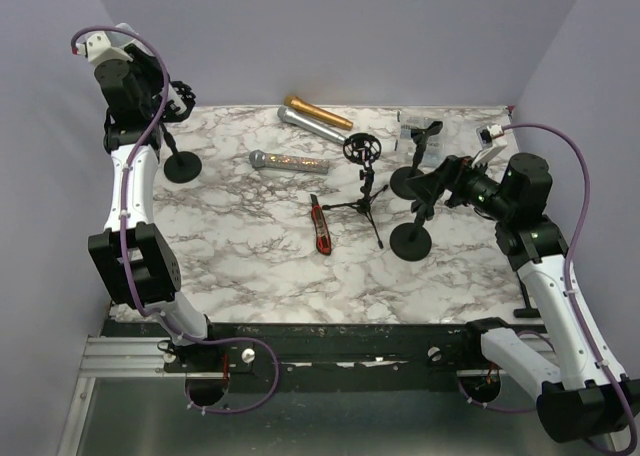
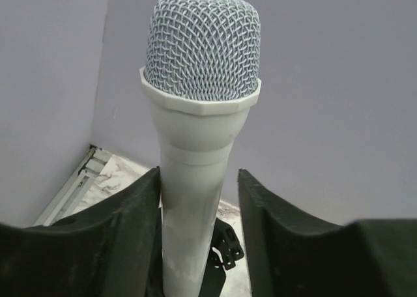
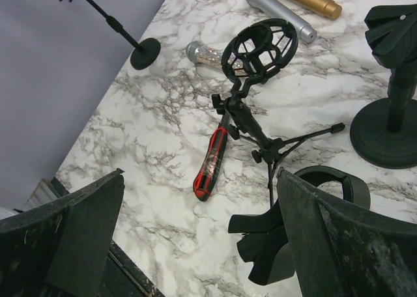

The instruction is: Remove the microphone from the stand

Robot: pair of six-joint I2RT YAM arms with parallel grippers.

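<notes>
The microphone [image 2: 199, 114] is pale grey with a silver mesh head. It stands upright between my left gripper's [image 2: 199, 180] fingers in the left wrist view. The left finger [image 2: 130, 225] touches its body, and a gap shows on the right finger's side. Below it sits the stand's black clip [image 2: 225, 248]. From above, my left gripper [image 1: 175, 101] hovers at the back left over that stand's round base [image 1: 182, 166], hiding the microphone. My right gripper [image 1: 425, 181] stands open over another stand's black clip [image 3: 273, 245], holding nothing.
A gold microphone [image 1: 318, 112], a silver one [image 1: 308, 124] and a glittery one [image 1: 290, 162] lie on the marble table [image 1: 240, 256]. A tripod stand with a shock mount [image 1: 362, 148], a red-black knife [image 1: 320, 226] and two round-based stands [image 1: 411, 240] occupy the middle right.
</notes>
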